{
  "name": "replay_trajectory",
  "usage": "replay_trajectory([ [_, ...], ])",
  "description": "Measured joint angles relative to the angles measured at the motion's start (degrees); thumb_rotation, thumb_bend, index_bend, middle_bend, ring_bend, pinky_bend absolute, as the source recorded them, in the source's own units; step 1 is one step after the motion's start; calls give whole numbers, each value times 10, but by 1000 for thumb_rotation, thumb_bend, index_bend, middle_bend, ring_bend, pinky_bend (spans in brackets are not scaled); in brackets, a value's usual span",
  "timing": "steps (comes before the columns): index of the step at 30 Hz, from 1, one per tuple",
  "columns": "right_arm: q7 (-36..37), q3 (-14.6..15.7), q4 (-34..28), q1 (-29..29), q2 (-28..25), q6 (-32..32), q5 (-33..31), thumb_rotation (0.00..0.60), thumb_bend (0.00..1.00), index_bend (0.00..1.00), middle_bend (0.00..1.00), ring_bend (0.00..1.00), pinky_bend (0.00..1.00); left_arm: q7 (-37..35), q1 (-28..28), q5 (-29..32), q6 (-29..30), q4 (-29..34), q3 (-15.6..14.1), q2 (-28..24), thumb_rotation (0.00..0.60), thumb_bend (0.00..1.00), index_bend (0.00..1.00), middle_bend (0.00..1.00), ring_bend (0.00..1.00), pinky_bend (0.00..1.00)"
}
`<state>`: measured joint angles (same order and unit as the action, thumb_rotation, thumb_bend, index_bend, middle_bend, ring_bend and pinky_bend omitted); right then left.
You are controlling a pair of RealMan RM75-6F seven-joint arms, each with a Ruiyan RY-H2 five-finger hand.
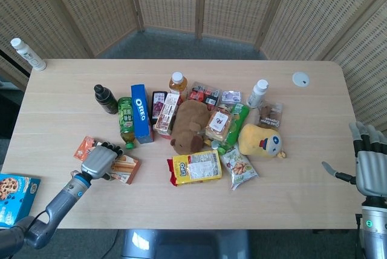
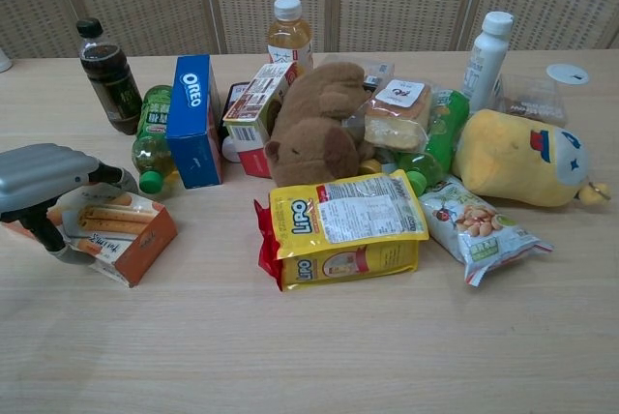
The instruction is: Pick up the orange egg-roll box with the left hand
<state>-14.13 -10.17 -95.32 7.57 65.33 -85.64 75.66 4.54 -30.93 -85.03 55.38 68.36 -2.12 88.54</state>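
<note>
The orange egg-roll box lies on the table at the front left, also visible as the orange box in the head view. My left hand lies across its top, fingers curled over the far edge and thumb against the near side, gripping it. From the head camera, the left hand covers the box's middle, and orange ends show on both sides. One edge looks slightly tilted; the box still seems to touch the table. My right hand hangs above the table's right end, fingers apart, holding nothing.
Just beyond the box lie a green bottle, an upright blue Oreo box and a dark bottle. A brown plush and a yellow snack bag sit to its right. A blue cookie box is at the far left.
</note>
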Motion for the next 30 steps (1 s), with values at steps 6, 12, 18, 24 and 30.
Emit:
replay_trajectory([
  [6,0,-1,1,1,0,-1,1,354,0,0,27,49,0,-21,-4,0,17,7,16,-7,600,238,566,617,852,881],
  [12,6,0,7,2,4,3,2,352,0,0,27,49,0,-28,-9,-2,39,49,34,-43,600,236,577,627,852,880],
  [18,16,1,17,5,11,7,3,356,0,0,28,49,0,-26,-15,3,56,120,59,-104,600,235,578,627,852,880],
  [24,24,1,24,7,15,12,6,354,0,0,27,49,0,-24,-20,24,69,199,97,-182,600,231,577,622,852,881],
  [30,35,3,33,9,21,15,11,355,0,0,28,50,0,-29,-21,47,92,267,136,-254,600,227,577,621,852,880],
])
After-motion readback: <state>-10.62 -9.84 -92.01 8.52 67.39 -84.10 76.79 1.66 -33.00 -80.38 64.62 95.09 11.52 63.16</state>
